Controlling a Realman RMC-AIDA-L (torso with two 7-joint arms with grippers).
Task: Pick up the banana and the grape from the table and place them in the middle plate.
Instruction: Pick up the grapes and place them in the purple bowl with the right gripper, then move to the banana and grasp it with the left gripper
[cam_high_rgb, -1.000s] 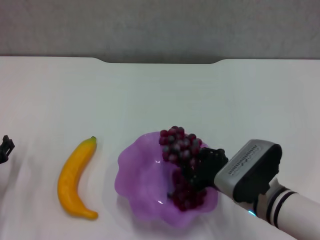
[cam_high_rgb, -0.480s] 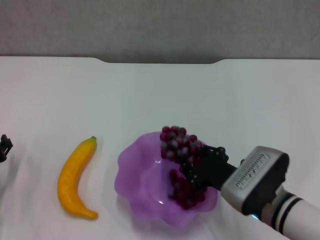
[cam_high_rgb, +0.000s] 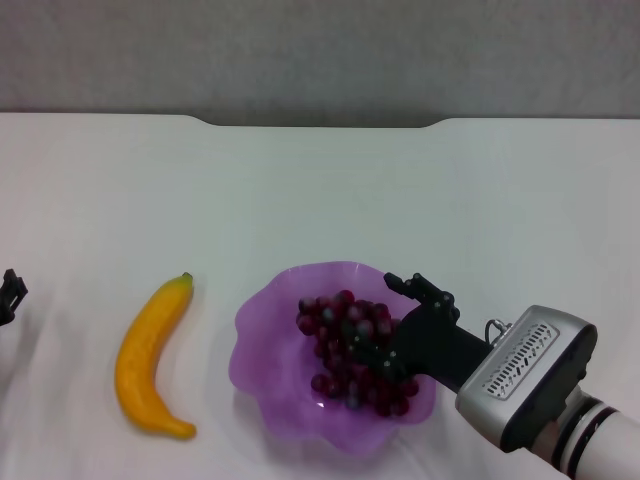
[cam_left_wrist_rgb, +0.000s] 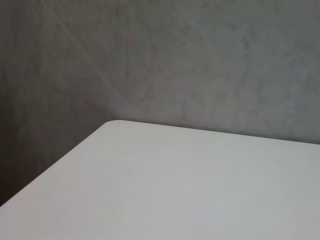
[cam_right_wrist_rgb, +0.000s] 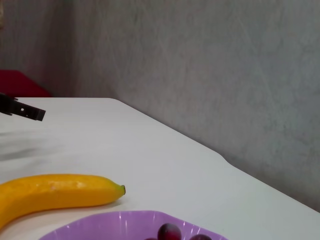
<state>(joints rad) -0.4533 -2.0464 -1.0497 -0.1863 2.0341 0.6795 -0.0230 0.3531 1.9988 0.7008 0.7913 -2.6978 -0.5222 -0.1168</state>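
The grape (cam_high_rgb: 350, 345) bunch lies inside the purple scalloped middle plate (cam_high_rgb: 268, 345) at the near middle of the white table (cam_high_rgb: 320, 190). My right gripper (cam_high_rgb: 388, 322) reaches over the plate's right rim from the near right, jaws spread, one finger (cam_high_rgb: 415, 290) beyond the bunch and the other partly hidden by the grapes. The yellow banana (cam_high_rgb: 148, 358) lies on the table left of the plate. The right wrist view shows the banana (cam_right_wrist_rgb: 50, 192), the plate's rim (cam_right_wrist_rgb: 125, 222) and a few grapes (cam_right_wrist_rgb: 170, 232). My left gripper (cam_high_rgb: 10, 295) is parked at the far left edge.
The table's far edge has a notch (cam_high_rgb: 320, 122) before a grey wall. The left wrist view shows only a bare table corner (cam_left_wrist_rgb: 175, 185) and the wall. The left gripper's tip also shows in the right wrist view (cam_right_wrist_rgb: 22, 110).
The grape bunch has dropped from the right gripper into the plate and spread to the left. The right gripper has opened and drawn back slightly to the near right.
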